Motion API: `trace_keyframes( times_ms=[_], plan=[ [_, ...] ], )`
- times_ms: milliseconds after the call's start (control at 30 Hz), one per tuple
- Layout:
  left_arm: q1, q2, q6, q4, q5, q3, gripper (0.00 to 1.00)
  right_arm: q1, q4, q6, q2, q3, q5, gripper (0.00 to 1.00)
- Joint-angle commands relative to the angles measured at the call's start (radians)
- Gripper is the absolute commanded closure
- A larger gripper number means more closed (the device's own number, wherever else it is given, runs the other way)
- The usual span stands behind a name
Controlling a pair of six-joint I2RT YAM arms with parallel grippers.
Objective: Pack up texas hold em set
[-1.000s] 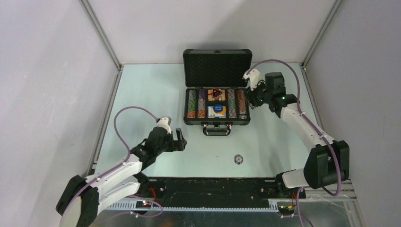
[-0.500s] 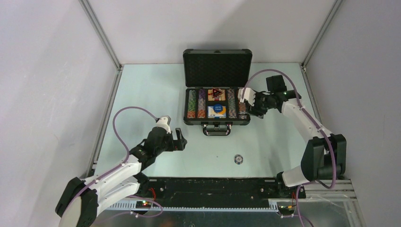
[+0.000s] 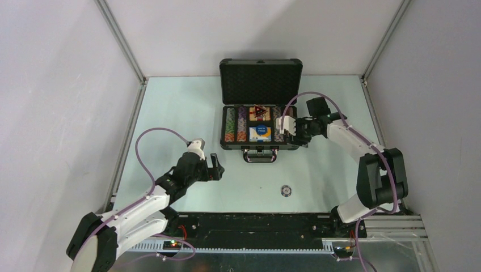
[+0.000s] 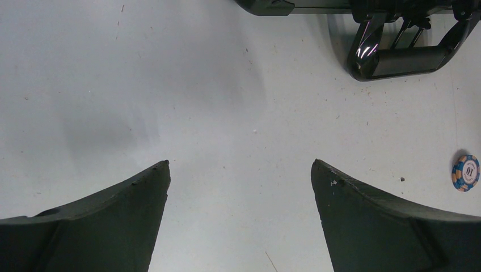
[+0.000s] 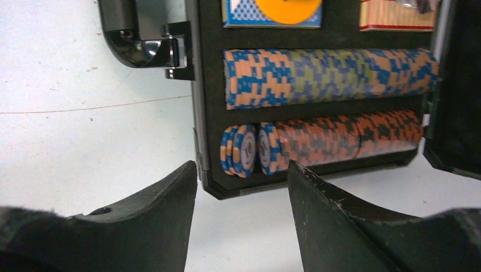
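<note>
The dark grey briefcase (image 3: 260,146) lies open at the table's back middle, its lid (image 3: 260,79) upright. Striped poker chips (image 5: 329,76) fill its rows, with card boxes (image 3: 261,133) between them. A few blue-orange chips (image 5: 238,150) stand slightly apart at the near end of the outer row. One loose chip (image 3: 286,191) (image 4: 465,173) lies on the table in front of the case. My right gripper (image 3: 297,135) (image 5: 243,167) is open and holds nothing, just outside the case's near right corner. My left gripper (image 3: 214,168) (image 4: 241,170) hangs open over bare table, left of the handle (image 4: 397,54).
The pale table (image 3: 181,119) is enclosed by white walls with metal frame posts (image 3: 122,42). A black rail (image 3: 255,224) carrying the arm bases runs along the near edge. Purple cables (image 3: 148,148) loop over both arms.
My right arm has swung its gripper down along the case's right side toward the near right corner, opening slightly. The left arm and the loose chip have not moved.
</note>
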State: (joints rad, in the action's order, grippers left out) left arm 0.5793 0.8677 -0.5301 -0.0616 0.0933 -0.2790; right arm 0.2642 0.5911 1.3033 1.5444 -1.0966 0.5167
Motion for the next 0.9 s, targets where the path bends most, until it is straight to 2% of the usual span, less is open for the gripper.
trace_keyframes(
  times_ms=[0, 867],
  plan=[
    [-0.007, -0.002, 0.023, 0.036, -0.008, -0.037, 0.02, 0.021, -0.057, 0.018, 0.019, 0.021, 0.021, 0.37],
    [-0.007, 0.006, 0.023, 0.036, -0.008, -0.039, 0.01, 0.031, -0.122, 0.035, 0.066, 0.021, -0.06, 0.38]
  ],
)
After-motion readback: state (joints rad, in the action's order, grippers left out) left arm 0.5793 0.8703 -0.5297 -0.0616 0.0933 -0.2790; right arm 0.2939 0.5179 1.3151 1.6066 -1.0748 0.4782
